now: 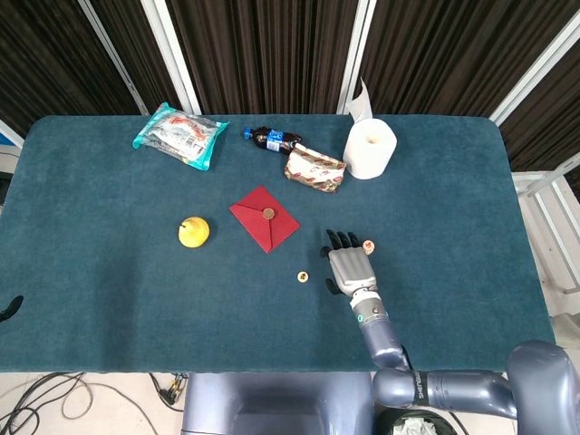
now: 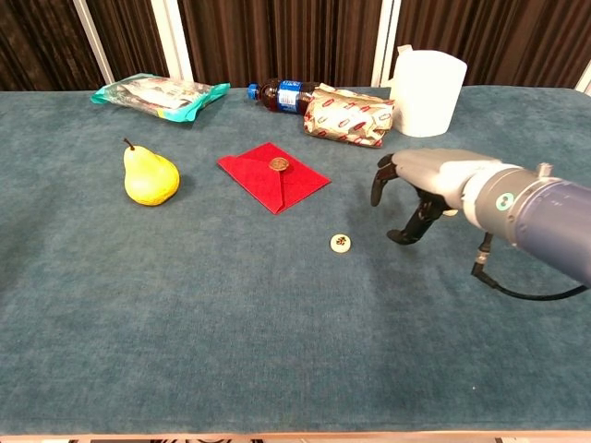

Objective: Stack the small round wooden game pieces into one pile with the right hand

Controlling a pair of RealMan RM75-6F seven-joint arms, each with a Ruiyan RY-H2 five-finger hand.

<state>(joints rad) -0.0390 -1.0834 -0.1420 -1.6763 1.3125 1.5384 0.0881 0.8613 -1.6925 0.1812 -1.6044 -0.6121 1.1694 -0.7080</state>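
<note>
A yellow pear [image 2: 150, 174] stands on the teal bench [image 2: 185, 305], with a red envelope [image 2: 273, 176] lying flat to its right. Along the far edge lie a teal snack bag [image 2: 161, 95], a cola bottle [image 2: 281, 95] on its side, a red-patterned wrapped packet [image 2: 348, 117] and an upright white paper roll [image 2: 427, 81].
</note>
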